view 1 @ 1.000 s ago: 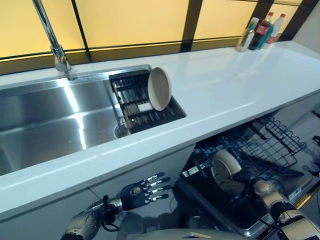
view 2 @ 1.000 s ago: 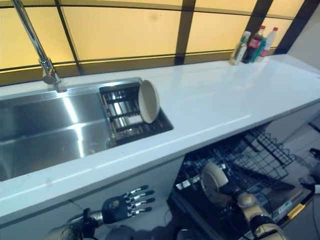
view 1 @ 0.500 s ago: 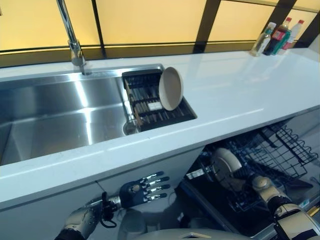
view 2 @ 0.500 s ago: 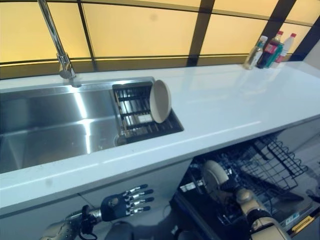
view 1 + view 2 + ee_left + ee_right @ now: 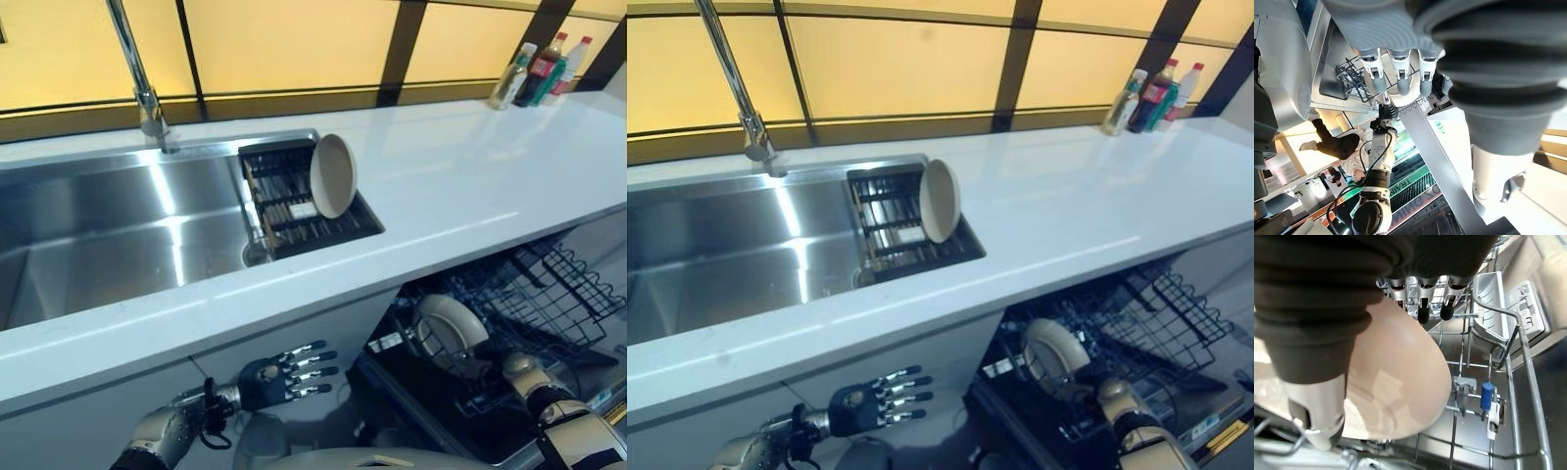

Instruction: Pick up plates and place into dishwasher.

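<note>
A beige plate (image 5: 1396, 377) stands tilted among the wires of the pulled-out dishwasher rack (image 5: 549, 284). My right hand (image 5: 487, 364) is open beside it, with the fingers (image 5: 1422, 308) spread. A second beige plate (image 5: 333, 174) stands on edge in the black drying rack (image 5: 294, 211) at the sink's right end. My left hand (image 5: 284, 370) hangs open below the counter's front, fingers straight (image 5: 1398, 78), holding nothing.
The steel sink (image 5: 108, 240) with a tall faucet (image 5: 145, 93) lies left of the drying rack. A white counter (image 5: 460, 166) runs to the right, with bottles (image 5: 544, 70) at its far corner. The dishwasher's open door (image 5: 431, 411) lies below the rack.
The camera has shifted, so the whole scene sits further right. My right hand has stayed in the dishwasher rack with the plate, which now sits slightly lower. The left hand has barely moved.
</note>
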Robot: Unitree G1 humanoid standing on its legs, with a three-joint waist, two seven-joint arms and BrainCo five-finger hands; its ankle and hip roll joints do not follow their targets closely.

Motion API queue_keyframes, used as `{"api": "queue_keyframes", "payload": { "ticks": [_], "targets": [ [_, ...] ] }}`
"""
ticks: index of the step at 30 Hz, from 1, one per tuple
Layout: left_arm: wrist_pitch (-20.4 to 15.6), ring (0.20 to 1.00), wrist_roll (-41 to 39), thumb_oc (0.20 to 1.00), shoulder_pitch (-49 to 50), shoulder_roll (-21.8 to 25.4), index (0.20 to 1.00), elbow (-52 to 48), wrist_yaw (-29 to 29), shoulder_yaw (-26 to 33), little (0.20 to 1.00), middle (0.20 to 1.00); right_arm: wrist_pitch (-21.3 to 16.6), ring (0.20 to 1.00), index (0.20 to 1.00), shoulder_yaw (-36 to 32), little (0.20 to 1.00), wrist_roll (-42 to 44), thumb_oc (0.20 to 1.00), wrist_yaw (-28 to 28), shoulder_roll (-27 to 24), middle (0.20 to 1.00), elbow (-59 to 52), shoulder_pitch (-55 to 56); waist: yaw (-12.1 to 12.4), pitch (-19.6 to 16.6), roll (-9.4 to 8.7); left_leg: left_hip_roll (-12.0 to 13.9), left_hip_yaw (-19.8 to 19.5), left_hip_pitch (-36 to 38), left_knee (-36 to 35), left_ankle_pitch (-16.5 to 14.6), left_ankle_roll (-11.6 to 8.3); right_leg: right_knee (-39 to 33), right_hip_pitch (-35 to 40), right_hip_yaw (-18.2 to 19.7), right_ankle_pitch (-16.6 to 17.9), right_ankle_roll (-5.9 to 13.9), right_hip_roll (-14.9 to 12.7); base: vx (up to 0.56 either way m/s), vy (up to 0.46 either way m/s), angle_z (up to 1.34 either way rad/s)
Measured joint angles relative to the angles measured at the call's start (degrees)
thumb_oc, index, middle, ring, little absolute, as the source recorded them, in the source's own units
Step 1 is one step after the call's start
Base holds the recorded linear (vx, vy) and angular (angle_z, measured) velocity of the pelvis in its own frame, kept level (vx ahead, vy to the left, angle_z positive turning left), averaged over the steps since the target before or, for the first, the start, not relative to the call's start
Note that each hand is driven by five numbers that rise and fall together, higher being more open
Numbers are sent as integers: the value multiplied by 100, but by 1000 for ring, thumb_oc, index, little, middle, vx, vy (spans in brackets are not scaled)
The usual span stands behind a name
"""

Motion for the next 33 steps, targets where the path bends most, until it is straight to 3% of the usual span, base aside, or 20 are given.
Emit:
{"api": "queue_keyframes", "payload": {
  "ticks": [9, 22, 29, 33],
  "targets": [
    [-30, 1000, -163, 1000, 12, 4, 1000, -6, 94, -100, 1000, 1000, 9, 1000, 1000, -334, 1000, 241, 1000, -473, -130, 1000, -115, 2, -136, -270, -8, 0, 166, 90, -128, 3, 4, -79, -17, 124, 31, 19, -1, -11, 42, -7],
    [-229, 1000, -245, 1000, 30, -6, 1000, -14, 146, -208, 1000, 1000, -263, 1000, 1000, -927, 1000, 1033, 1000, -513, -529, 1000, -250, 150, -360, -381, 37, -40, 323, 276, -364, 15, 12, -97, -2, 237, 31, 22, -18, -20, 37, -5],
    [-567, 1000, -154, 1000, 61, -38, 1000, -252, 166, -340, 1000, 1000, -513, 1000, 1000, -1491, 1000, 2020, 1000, -1170, -439, 1000, -2133, 503, -582, -415, 72, -94, 467, 373, -520, 61, 40, -170, -23, 343, 54, 50, -55, -53, 90, -7],
    [-1150, 1000, 645, 1000, 56, 17, 1000, -398, 351, -887, 1000, 1000, -853, 1000, 1000, -1820, 1000, 2762, 1000, -1520, -125, 1000, -3133, 748, -789, -485, 122, -165, 558, 417, -616, 86, 70, -175, -60, 448, 75, 88, -100, -69, 117, -7]
  ]
}}
